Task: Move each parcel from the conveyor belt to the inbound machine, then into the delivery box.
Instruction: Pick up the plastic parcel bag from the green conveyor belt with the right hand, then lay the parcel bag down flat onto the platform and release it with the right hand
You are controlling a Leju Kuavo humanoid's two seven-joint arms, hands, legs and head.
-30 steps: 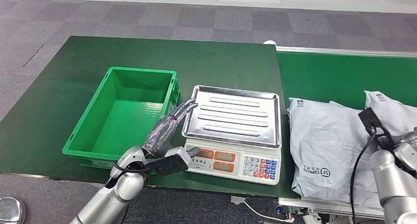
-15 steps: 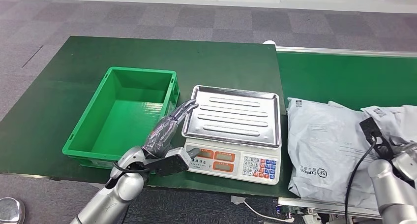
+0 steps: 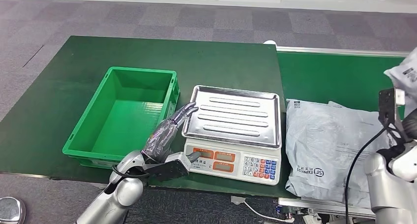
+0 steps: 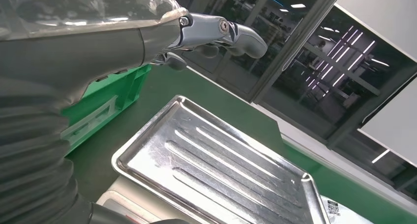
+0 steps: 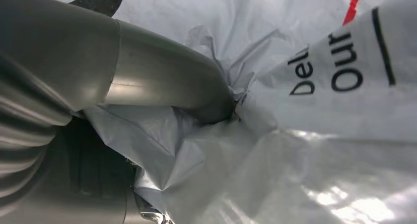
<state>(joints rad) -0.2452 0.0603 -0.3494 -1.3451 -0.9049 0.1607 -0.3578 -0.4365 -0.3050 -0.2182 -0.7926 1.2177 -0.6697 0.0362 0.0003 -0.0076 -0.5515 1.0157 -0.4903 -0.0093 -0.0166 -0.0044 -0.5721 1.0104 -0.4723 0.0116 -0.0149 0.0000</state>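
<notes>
- Green desk carries the lot; conveyor belt runs alongside on the right, one big grey parcel lying flat on it, printed "EXPRESS" and "SF";
- Empty green delivery box waits just left of the inbound machine, a scale with a bare steel tray;
- Right hand is clenched into a second, crumpled parcel, lifted clear of the belt; letters "Del" and "Our" readable on it in the right wrist view;
- Left hand hovers released, fingers apart, between box and scale;
- Step in hand looks like belt to scale; next calls for carrying left onto the tray.
</notes>
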